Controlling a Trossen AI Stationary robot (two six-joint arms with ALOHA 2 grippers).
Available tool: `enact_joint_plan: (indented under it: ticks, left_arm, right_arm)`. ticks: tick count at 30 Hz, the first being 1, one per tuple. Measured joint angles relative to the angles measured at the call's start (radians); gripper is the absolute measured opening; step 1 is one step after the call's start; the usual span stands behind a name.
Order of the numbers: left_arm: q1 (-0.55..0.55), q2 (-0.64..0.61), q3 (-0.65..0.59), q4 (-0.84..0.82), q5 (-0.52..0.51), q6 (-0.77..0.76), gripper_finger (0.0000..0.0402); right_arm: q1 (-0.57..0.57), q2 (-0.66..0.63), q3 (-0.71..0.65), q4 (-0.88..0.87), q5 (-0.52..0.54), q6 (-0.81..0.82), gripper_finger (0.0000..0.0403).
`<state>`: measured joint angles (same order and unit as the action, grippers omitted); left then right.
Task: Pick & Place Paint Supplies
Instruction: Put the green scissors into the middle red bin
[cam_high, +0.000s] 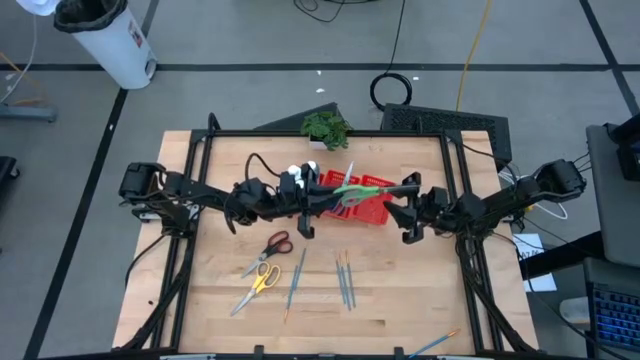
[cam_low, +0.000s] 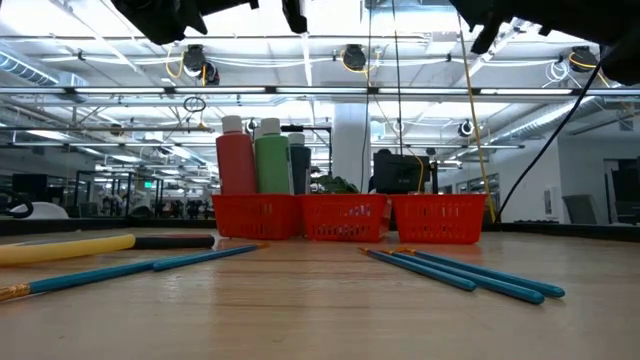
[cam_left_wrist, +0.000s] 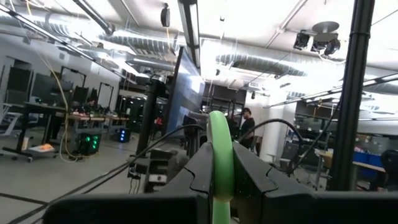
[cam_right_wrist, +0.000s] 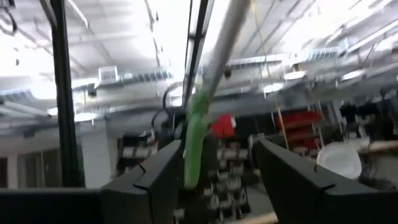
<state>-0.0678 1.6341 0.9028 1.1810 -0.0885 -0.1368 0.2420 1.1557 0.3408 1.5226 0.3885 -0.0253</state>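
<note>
Left gripper (cam_left_wrist: 221, 177) shut on green scissors handle (cam_left_wrist: 220, 149), loop standing edge-on between dark fingers (cam_left_wrist: 258, 177). Beyond fingertips: black frame post (cam_left_wrist: 352, 93), ceiling ducts (cam_left_wrist: 261, 62), distant person (cam_left_wrist: 247, 127) standing amid workbenches.

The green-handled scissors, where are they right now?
In the high view the green-handled scissors hang mid-table above the red trays, handle pinched by the left gripper, with the right gripper beside them.
</note>
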Motion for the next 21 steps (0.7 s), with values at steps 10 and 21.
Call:
enact_joint_plan:
  ticks: [10,21]
  left_arm:
    - [0.0,0.0,0.0,-0.004,0.01,-0.002,0.0031]
    - [-0.004,0.0,0.0,-0.008,0.026,-0.006,0.0031]
  right_arm:
    - [-0.014,-0.011,0.011,0.043,-0.029,-0.061,0.0177]
    - [-0.028,-0.016,0.015,0.045,-0.078,-0.067,0.0186]
